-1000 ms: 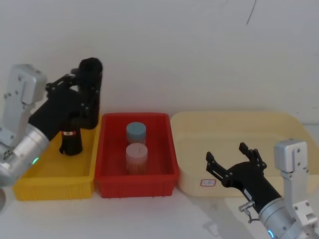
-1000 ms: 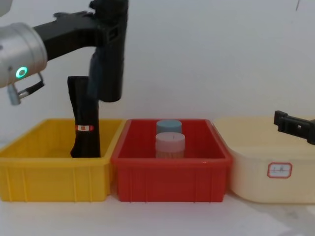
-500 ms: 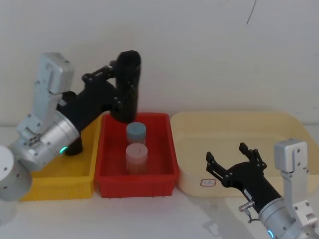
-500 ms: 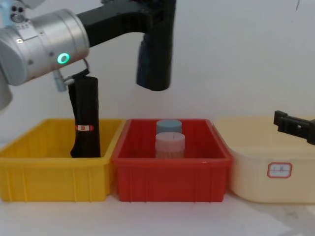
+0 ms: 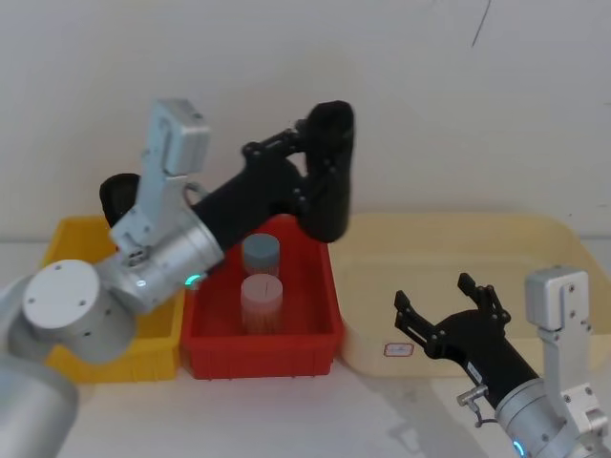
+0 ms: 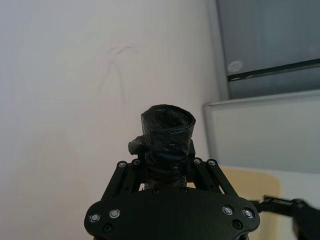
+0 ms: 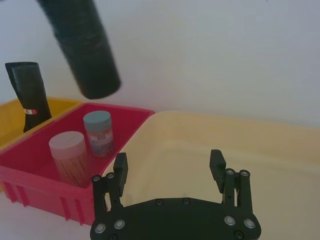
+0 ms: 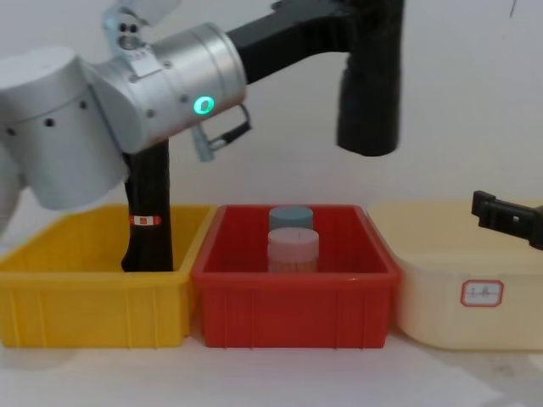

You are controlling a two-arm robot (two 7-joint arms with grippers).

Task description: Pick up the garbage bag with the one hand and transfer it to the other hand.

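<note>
- The garbage bag (image 5: pixel 329 172) hangs in the air, clamped between the fingers of the left gripper (image 5: pixel 307 179), above the place where the red bin's far right corner meets the cream tub.
- Its long axis is close to upright. One end pokes out past the fingers in the left wrist view, and the lower end hangs free, well above the bin rims in the chest view.
- Nearest, a strip of bare white table (image 5: pixel 286 410) runs along the front of the bins.
- The right gripper (image 5: pixel 444 296) hovers low over the near edge of the cream tub (image 5: pixel 363 353), jaws spread wide and holding nothing, well apart from the bag.
- Three containers sit side by side, touching or nearly so: a yellow bin (image 8: pixel 93 314) on the left, a red bin (image 8: pixel 297 309) in the middle and the tub on the right.
- The red bin holds two upright jars, a pink-lidded jar (image 5: pixel 261 296) in front and a blue-lidded jar (image 5: pixel 261 253) just behind it.
- A second black roll with a label band (image 8: pixel 148 212) stands upright at the back of the yellow bin.
- The tub's inside is bare, and there is free air between the bag and the right gripper.
- A plain white wall (image 5: pixel 430 95) closes the scene just behind the bins.
</note>
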